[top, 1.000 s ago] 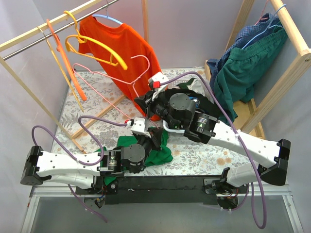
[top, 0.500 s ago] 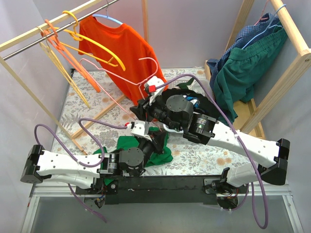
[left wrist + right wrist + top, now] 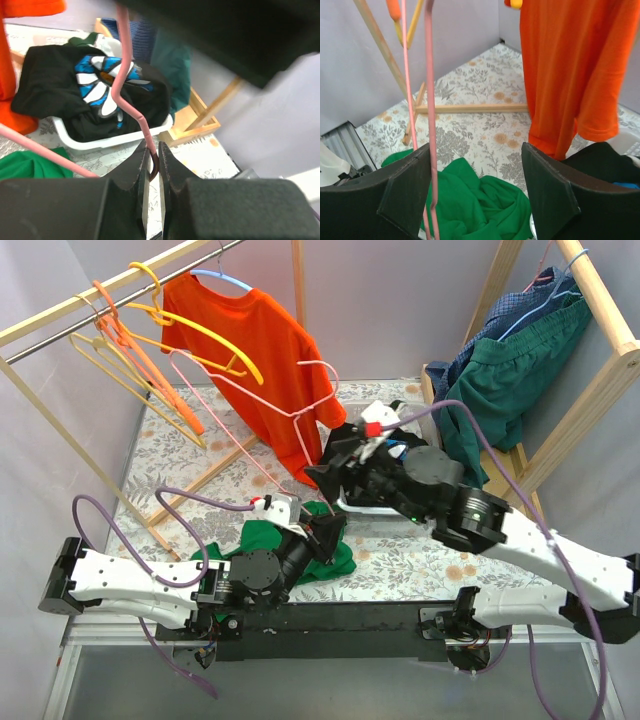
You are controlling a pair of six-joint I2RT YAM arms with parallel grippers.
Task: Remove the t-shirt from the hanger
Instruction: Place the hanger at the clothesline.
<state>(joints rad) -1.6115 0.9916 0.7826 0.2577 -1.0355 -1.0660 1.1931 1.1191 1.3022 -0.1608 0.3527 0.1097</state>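
The left gripper is closest to us. Its two fingers are pressed together on the thin wire of the pink hanger. Right beside it the green t-shirt lies in a heap on the table, close to the near edge. It looks like the shirt is off the hanger now, and the hanger is bare.

A little past the green t-shirt is the right gripper. Its fingers are wide apart and hold nothing. The pink wire runs just by one finger but is not pinched.

I think the job now is to take the bare hanger away. The left gripper should keep a tight hold and lift the wire up and away from the green t-shirt, so it does not catch the cloth. The right gripper should back off slowly so it does not hook the wire.

To the left of the green t-shirt there is open table to move in. To its right, just behind, sits a white tub with a black shirt in it. Further behind the green t-shirt hangs an orange t-shirt, so going that way is tight. Far behind, up high, is the rail.
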